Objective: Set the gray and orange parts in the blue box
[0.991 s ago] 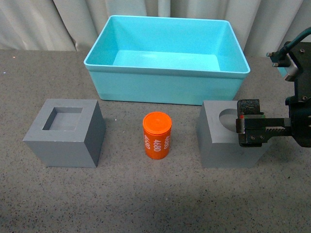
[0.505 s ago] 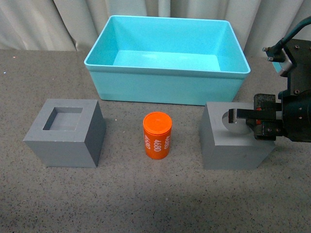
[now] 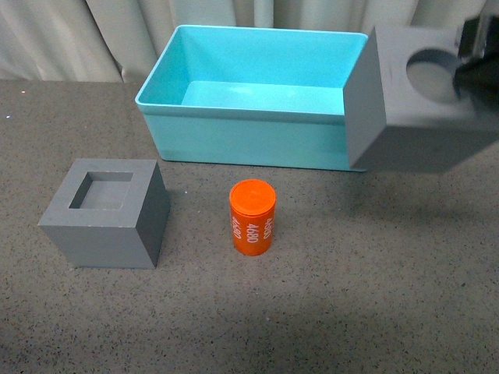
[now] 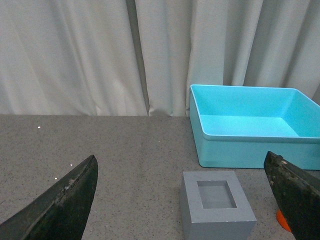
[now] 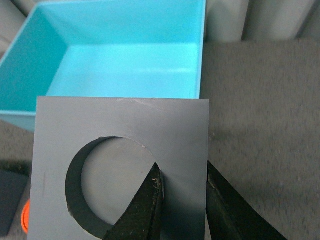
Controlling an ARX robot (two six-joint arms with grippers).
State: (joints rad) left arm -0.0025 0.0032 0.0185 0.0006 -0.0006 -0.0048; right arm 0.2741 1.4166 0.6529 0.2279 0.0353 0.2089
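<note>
Your right tool [image 5: 182, 174] pinches one wall of the matte gray round-recessed cube [image 3: 425, 136], tilted beside the turquoise plastic box [image 3: 234, 111]. Your left tool [image 4: 180, 159] gapes wide.

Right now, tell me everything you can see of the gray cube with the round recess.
The gray cube with the round recess looks matte, plain gray and sharp-edged, with a circular pocket in its top face. It hangs clear of the table, tipped toward the front camera, covering the right front corner of the blue box. The right tool pinches one wall, one finger inside the recess and the other outside. Nothing else touches it.
</note>
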